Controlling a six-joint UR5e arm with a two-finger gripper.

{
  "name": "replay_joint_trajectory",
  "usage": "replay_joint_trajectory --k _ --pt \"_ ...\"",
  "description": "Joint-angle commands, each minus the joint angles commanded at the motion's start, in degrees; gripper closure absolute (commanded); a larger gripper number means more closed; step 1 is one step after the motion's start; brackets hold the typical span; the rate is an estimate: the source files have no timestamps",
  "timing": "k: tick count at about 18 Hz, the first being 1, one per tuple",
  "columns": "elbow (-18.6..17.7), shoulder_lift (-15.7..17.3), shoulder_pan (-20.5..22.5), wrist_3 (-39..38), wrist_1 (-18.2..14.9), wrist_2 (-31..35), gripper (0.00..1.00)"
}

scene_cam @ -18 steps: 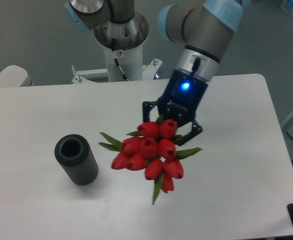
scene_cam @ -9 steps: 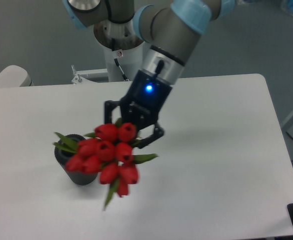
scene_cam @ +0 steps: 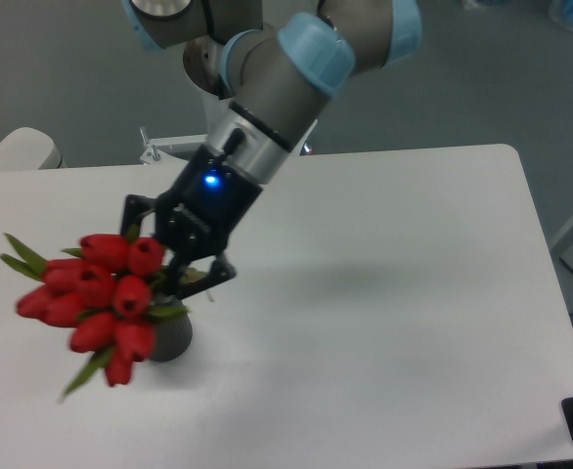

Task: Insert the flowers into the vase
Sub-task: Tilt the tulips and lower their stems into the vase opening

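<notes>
We have the flowers (scene_cam: pixel 96 298) pinched at their stems in the gripper (scene_cam: pixel 174 262), the red heads hanging out low and to the left. The vase (scene_cam: pixel 173 337) stands on the desk (scene_cam: pixel 394 293) right under the bunch, mostly hidden by it; only its lower right wall shows. We judge this the carry-and-align step: the bunch looks tilted, heads leading. Next we would need to swing the stems down over the mouth, then lower them in

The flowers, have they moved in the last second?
Yes. The flowers, held in the gripper, have swung left across the table, from right of the vase to in front of it, hiding most of it.
</notes>
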Motion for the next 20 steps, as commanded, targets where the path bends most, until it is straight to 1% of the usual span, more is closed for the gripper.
replay_joint_trajectory --k 3,6,9,11,12,14,16,18,20 --pt "-0.4 0.6 -1.1 0.1 0.0 -0.1 0.72" --pt "-1.8 1.5 -2.0 0.4 0.0 -0.1 0.72" --pt "-2.2 1.6 -2.3 2.1 0.0 -0.1 0.72" --pt "-3.0 1.7 -3.7 2.3 0.1 -0.2 0.72" --pt "-3.1 1.6 -3.7 2.3 0.1 -0.4 0.72" --pt "-2.6 1.6 -2.6 2.3 0.1 -2.9 0.72" --pt "-2.6 1.5 0.3 1.9 0.0 -8.1 0.72" --pt "-4.1 1.6 1.4 1.5 0.0 -10.6 0.72" --pt "-5.1 1.8 2.4 1.8 0.0 -11.5 0.72"
